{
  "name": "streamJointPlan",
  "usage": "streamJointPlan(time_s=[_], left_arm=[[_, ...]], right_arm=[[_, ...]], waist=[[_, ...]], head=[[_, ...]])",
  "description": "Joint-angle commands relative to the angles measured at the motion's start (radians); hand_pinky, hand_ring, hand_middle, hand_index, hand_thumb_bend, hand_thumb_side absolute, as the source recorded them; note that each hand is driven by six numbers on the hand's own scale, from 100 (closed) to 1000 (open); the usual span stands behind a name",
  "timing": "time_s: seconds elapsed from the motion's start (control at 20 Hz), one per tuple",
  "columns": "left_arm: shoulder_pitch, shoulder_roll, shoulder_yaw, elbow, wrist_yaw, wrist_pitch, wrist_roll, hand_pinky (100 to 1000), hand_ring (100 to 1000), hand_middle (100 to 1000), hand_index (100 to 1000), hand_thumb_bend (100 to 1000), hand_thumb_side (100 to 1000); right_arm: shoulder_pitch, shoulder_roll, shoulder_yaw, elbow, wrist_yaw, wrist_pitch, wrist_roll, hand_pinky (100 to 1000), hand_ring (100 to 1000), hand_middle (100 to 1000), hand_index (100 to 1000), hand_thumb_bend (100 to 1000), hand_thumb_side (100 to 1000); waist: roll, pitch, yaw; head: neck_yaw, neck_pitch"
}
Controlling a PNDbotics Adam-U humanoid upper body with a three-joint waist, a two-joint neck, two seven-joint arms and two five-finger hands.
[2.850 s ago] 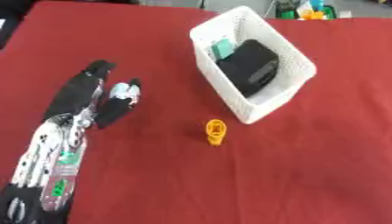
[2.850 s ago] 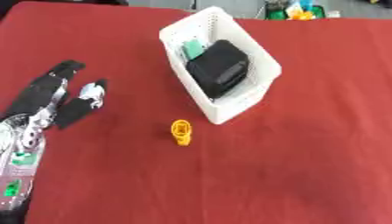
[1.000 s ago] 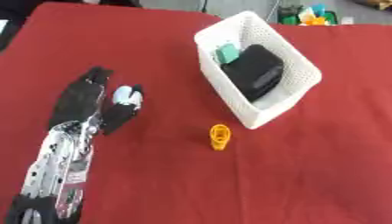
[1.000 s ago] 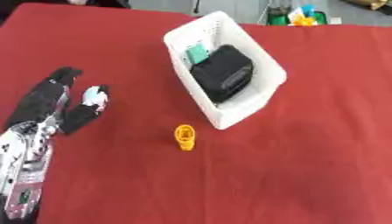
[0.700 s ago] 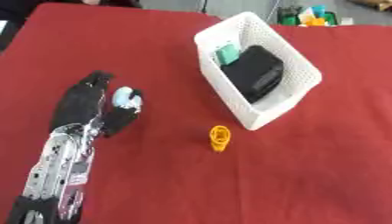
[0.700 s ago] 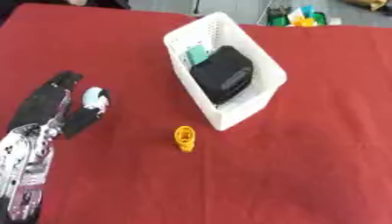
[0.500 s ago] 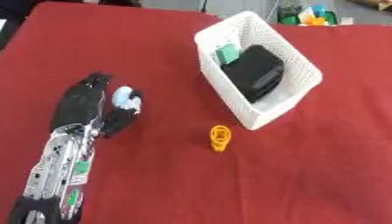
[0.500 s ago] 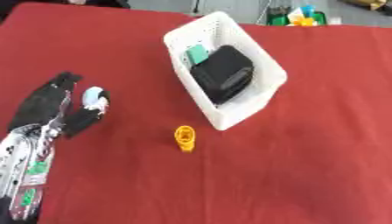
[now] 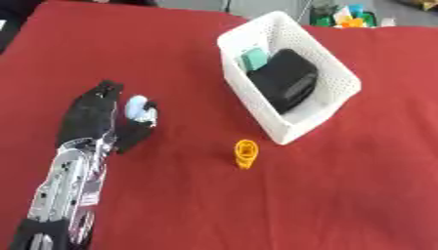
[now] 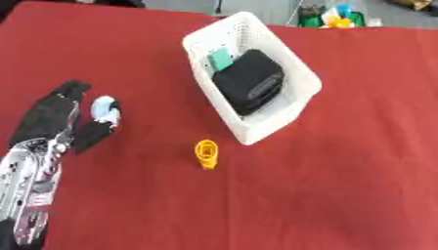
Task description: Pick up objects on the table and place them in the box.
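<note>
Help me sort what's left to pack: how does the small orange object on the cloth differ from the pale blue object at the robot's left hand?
The small orange object lies free on the red cloth near the white basket; the pale blue object sits pinched in the black left hand. The orange one looks like a short upright tube, the blue one rounded. Both remain outside the basket.

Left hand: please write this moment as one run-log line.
left hand: shut on pale blue thing | right hand: not in view | orange thing: on cloth | box: holds black thing, green thing

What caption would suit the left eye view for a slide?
Left hand holds a pale blue object beside a white basket and orange piece.
</note>
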Motion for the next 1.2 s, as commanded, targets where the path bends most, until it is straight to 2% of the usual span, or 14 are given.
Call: streamJointPlan(time_s=[0.05, 1.2], left_arm=[[-0.011, 0.001, 0.006, -0.006, -0.004, 0.005, 0.000, 1000, 1000, 1000, 1000, 306, 1000], [-0.032, -0.019, 0.010, 0.031, -0.030, 0.024, 0.008, 1000, 1000, 1000, 1000, 245, 1000]], right_arm=[[0.001, -0.006, 0.000, -0.023, -0.009, -0.003, 0.005, 756, 752, 607, 711, 213, 1000], [0.001, -0.002, 0.006, -0.023, -0.014, -0.012, 0.022, 762, 754, 609, 714, 218, 1000]], waist=[[0.000, -0.017, -0.001], [-0.007, -0.008, 0.000]], head=[[0.004, -0.011], [0.009, -0.025]])
